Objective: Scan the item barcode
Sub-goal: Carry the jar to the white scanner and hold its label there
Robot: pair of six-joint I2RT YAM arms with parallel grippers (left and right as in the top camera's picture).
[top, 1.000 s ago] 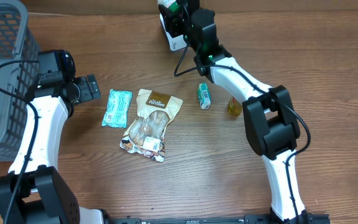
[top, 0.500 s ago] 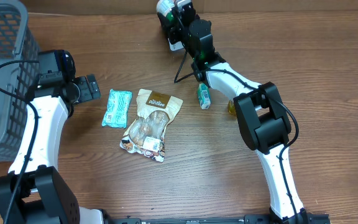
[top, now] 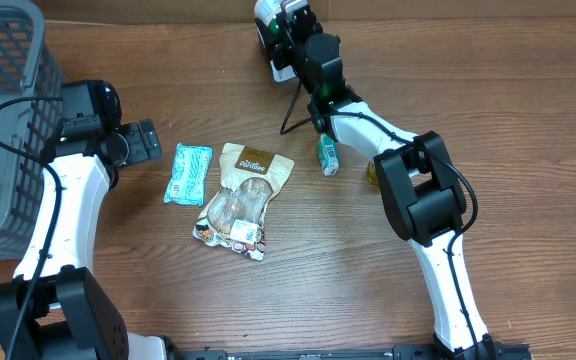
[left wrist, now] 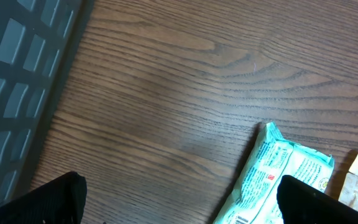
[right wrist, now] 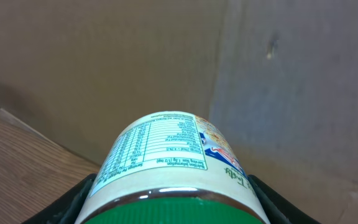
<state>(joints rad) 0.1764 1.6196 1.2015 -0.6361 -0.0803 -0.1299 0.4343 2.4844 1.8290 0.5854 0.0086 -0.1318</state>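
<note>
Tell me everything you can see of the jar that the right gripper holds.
The jar is round, with a white label showing a nutrition panel and a colourful picture, and a green lid that faces the wrist camera. It looks like plastic. The right gripper is closed on it, one dark finger on each side, at the table's far edge near a brown cardboard wall.

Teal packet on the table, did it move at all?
No. The teal packet lies where it was in the earlier overhead pictures, just left of the brown snack bag, with the same gap between them.
</note>
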